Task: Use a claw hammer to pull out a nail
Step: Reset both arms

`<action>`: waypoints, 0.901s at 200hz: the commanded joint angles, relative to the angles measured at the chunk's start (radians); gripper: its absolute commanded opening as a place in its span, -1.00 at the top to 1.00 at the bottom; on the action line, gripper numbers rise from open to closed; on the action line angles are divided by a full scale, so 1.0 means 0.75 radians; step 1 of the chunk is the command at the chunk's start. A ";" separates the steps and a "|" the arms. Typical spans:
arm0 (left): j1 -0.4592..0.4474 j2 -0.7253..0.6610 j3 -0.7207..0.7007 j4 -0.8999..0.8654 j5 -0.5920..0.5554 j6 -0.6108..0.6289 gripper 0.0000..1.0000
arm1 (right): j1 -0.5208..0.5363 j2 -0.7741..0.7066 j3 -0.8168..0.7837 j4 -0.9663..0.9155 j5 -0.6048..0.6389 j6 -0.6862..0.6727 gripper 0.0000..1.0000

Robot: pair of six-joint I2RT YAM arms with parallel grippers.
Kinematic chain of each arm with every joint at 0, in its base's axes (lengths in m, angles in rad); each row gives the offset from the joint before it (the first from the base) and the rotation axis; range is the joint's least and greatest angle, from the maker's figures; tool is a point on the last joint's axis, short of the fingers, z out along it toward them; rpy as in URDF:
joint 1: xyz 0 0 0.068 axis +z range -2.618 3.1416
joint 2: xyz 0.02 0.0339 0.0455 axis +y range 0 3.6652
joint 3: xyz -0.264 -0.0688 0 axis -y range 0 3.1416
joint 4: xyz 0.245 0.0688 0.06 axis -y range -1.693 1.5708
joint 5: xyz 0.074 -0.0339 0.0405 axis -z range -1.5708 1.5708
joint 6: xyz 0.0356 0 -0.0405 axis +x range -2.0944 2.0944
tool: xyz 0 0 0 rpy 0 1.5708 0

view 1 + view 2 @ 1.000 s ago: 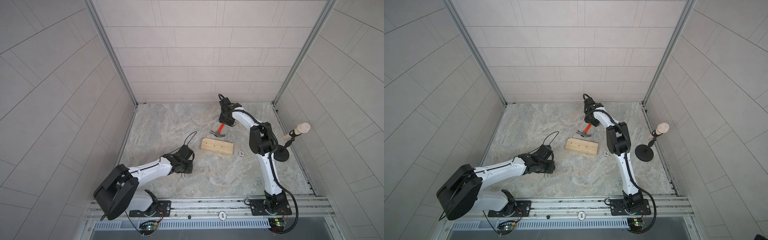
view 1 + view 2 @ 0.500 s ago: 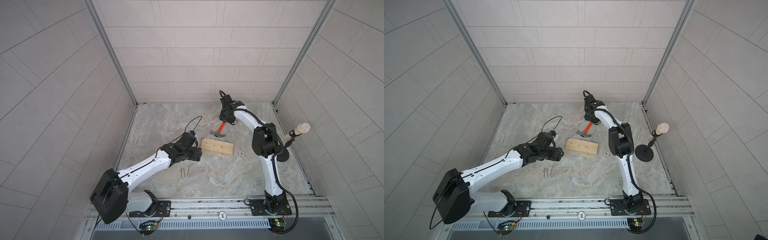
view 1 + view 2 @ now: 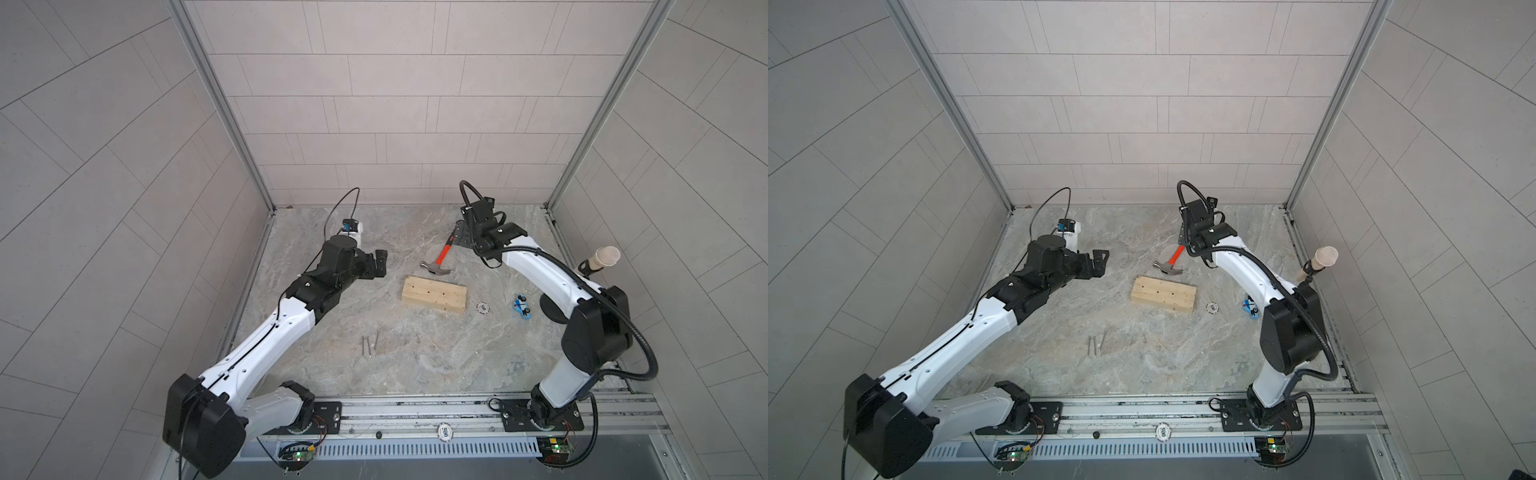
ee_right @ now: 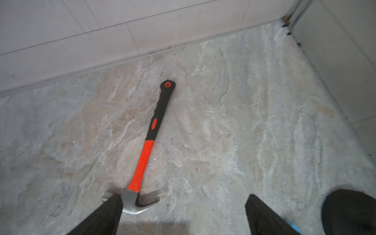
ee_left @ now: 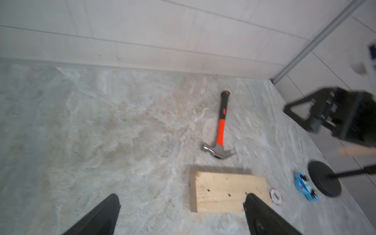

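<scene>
Both the left gripper and right gripper stood wide apart, empty, so the right one had to rise straight, not nudging the claw hammer

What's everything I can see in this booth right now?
wooden block: one, pale wood, centre
claw hammer: one, silver, orange-red and black, behind the block
nails: a few, grey, loose in front of the block
chip: one, white and dark, beside the block
toy car: one, blue, beside the chip
stick on stand: one, beige on black base, beyond the toy car
left gripper: one, black, open, empty
right gripper: one, black, open, empty
</scene>
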 commanded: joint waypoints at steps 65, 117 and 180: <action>0.322 -0.192 -0.571 0.745 -0.465 0.398 -1.00 | -0.069 -0.567 -0.850 0.428 0.729 -0.203 -0.99; 0.454 -0.138 -0.848 1.068 -0.462 0.451 -1.00 | -0.248 -0.804 -1.130 0.578 0.642 -0.232 -0.99; 0.505 0.297 -0.805 1.425 -0.306 0.390 -1.00 | -0.345 -0.859 -1.210 0.661 0.511 -0.259 -0.99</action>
